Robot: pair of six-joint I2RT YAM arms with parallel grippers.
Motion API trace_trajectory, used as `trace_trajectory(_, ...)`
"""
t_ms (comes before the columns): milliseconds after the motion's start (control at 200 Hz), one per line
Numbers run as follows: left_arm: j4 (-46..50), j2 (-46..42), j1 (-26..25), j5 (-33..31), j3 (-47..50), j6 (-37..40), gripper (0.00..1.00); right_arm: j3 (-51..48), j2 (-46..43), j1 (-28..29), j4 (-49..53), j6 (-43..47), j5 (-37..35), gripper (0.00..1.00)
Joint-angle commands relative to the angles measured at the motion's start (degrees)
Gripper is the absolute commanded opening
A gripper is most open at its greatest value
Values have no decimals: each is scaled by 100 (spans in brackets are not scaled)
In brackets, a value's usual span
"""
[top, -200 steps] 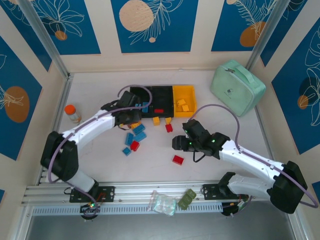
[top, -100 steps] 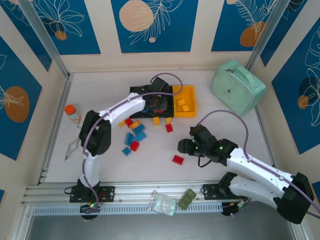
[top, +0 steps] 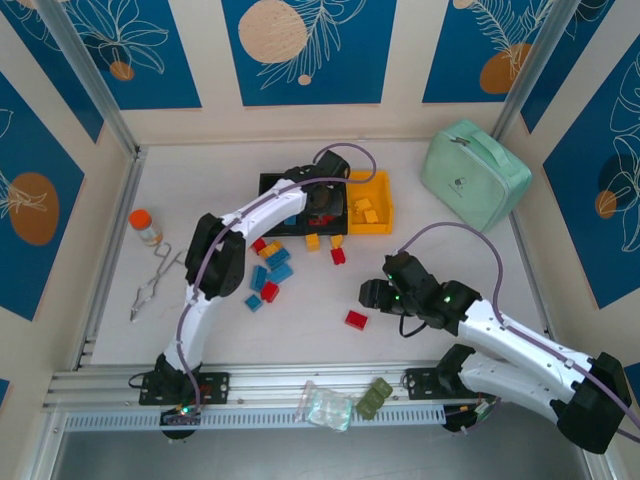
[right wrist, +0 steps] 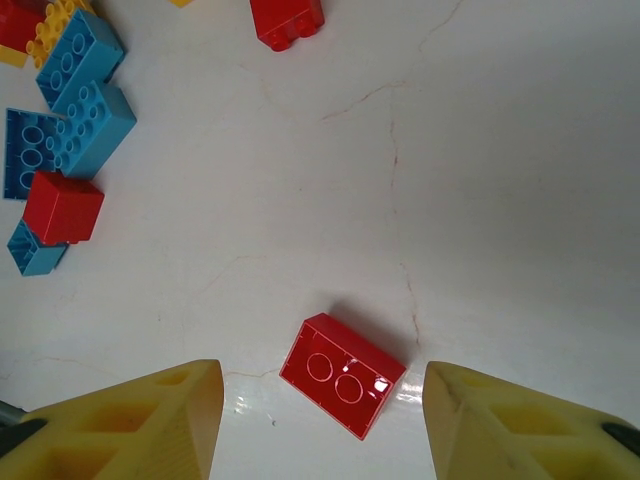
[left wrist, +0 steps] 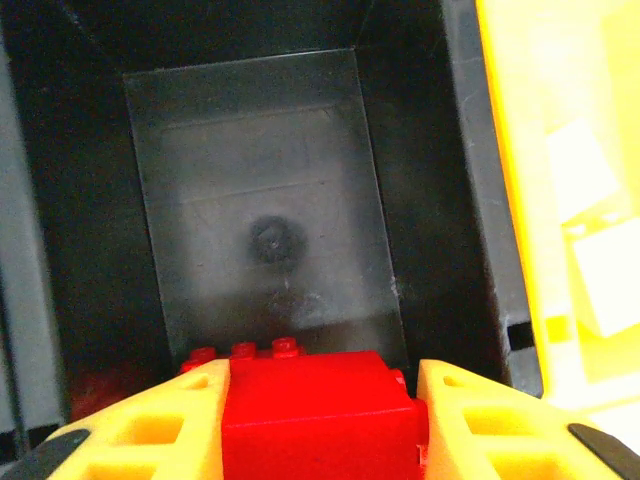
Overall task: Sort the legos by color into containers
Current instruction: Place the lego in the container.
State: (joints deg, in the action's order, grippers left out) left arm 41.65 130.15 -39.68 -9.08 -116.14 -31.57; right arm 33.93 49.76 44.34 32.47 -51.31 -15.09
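Your left gripper [left wrist: 322, 380] is clamped on a red brick [left wrist: 318, 425], low in the wrist view, over the middle black bin [left wrist: 412, 180] — let go only once centred, clear of the yellow bin [left wrist: 520, 150]. Your right gripper [right wrist: 318, 372] stands apart over a second red brick [right wrist: 345, 380] on the counter [right wrist: 500, 200].

Middle black bin [left wrist: 420, 200]: in the top view, its floor is hidden beneath the left gripper [top: 322, 207].
Red brick [left wrist: 318, 415]: lower part cut off by the left wrist view's bottom edge, at that bin's near wall.
Yellow bin [left wrist: 500, 150]: right of it, contents blurred by glare.
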Motion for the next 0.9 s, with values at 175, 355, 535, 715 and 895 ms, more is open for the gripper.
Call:
trace_trajectory(175, 212, 187, -44, -85, -309, 49, 44, -83, -170, 0, 165, -107, -191, 55)
trace_trajectory(355, 231, 31, -48, -98, -257, 86, 57, -60, -143, -9, 158, -77, -202, 55)
trace_trajectory(535, 190, -261, -69, -26, -152, 151, 59, -18, -129, -22, 161, -46, -204, 55)
trace_trajectory(715, -63, -882, -106, 111, 420, 239, 59, 35, -123, -73, 215, 19, -211, 55)
trace_trajectory(895, -405, -1652, -110, 359, 1343, 302, 59, 137, -46, -153, 326, 83, -187, 56)
